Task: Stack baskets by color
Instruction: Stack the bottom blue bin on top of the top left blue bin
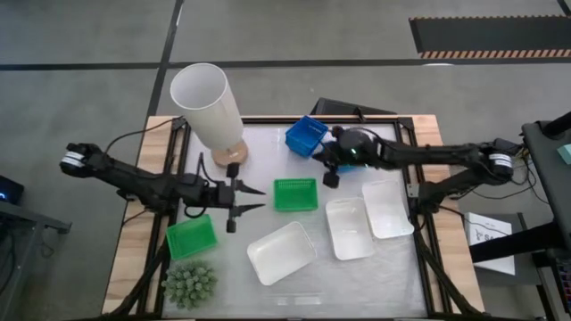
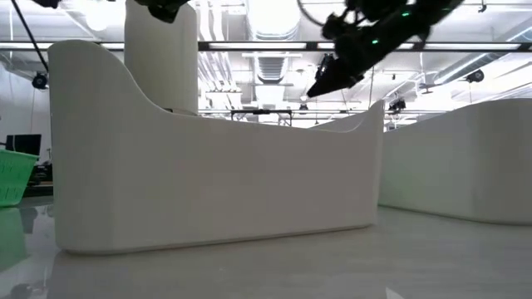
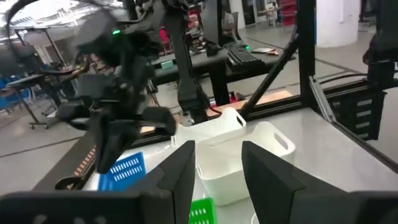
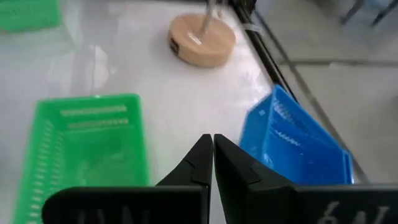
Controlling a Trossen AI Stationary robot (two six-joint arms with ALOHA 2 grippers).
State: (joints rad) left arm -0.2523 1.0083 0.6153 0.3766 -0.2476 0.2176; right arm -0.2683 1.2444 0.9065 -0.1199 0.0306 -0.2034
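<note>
A green basket (image 1: pixel 294 193) rests flat on the table's middle, and a second green basket (image 1: pixel 191 236) sits near the left edge. A blue basket (image 1: pixel 308 135) is by the far edge. Three white baskets (image 1: pixel 281 252) (image 1: pixel 349 228) (image 1: pixel 387 208) lie in the near right part. My left gripper (image 1: pixel 254 201) hovers open and level just left of the middle green basket, with nothing between its fingers (image 3: pixel 180 171). My right gripper (image 1: pixel 331 176) is shut and empty, slanting down above the gap between the blue basket (image 4: pixel 298 149) and the green basket (image 4: pixel 87 149).
A tall white cylinder lamp (image 1: pixel 210 107) on a wooden base (image 1: pixel 230 156) stands at the far left, close behind my left gripper. A spiky green plant (image 1: pixel 189 283) sits at the near left corner. Black frame rails (image 1: pixel 419 178) run along the table's sides.
</note>
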